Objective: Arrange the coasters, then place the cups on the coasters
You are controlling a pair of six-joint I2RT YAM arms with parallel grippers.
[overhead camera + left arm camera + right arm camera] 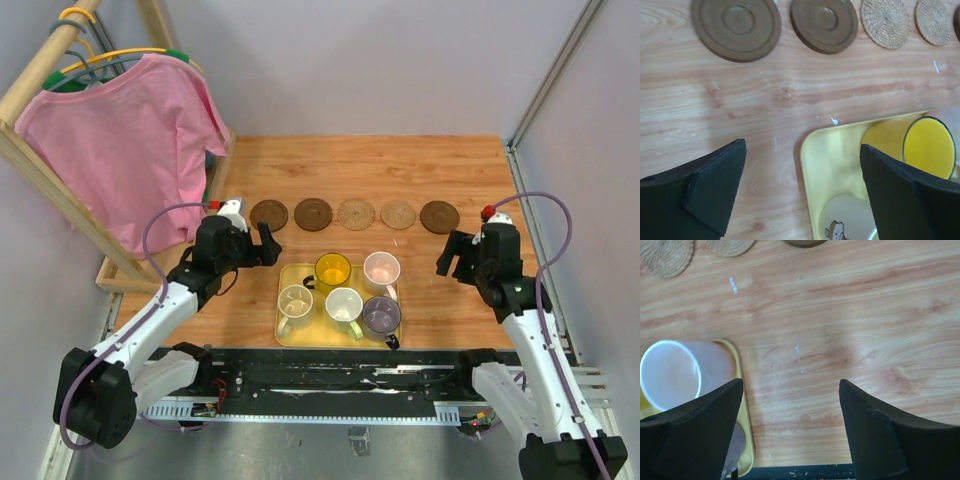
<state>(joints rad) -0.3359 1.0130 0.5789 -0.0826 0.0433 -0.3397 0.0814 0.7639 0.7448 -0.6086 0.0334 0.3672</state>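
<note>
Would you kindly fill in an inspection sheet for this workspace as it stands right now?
Surface: wooden table, bare apart from what is listed here.
Job's things: five coasters in a far row, three dark, two woven; five cups in the yellow tray, none on a coaster.
Clutter: small white flecks on the wood.
Grippers: left gripper open, empty, near the tray's far left corner; right gripper open, empty, right of the tray.
Cables: purple cables looped at both wrists.
Surroundings: pink shirt on a wooden rack, far left.
</note>
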